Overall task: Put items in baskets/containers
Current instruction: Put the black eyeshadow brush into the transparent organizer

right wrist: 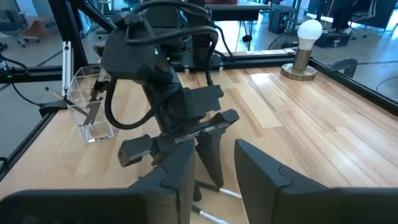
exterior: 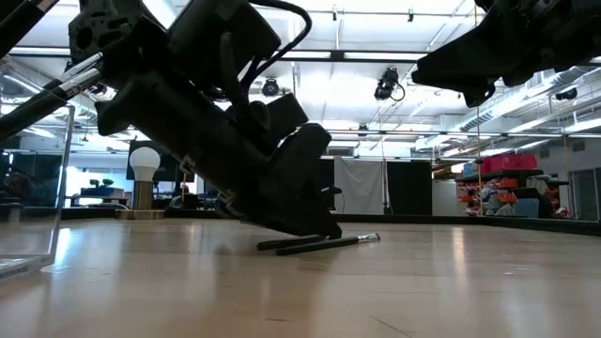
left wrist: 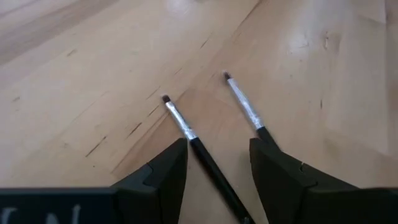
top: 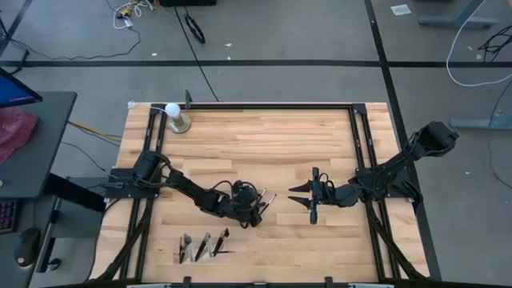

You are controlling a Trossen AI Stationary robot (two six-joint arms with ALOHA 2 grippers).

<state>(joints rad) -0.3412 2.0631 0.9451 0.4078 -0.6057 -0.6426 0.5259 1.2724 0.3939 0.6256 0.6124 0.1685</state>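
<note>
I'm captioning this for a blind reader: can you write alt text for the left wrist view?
The left claw, open, is low over a wooden table, its two dark fingers straddling one thin makeup brush. A second brush lies beside it, its handle passing under the other finger.

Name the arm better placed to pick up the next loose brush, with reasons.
Left. Its open left gripper is down at the table, straddling one brush, a second brush beside it. The right gripper hangs open farther off.
</note>
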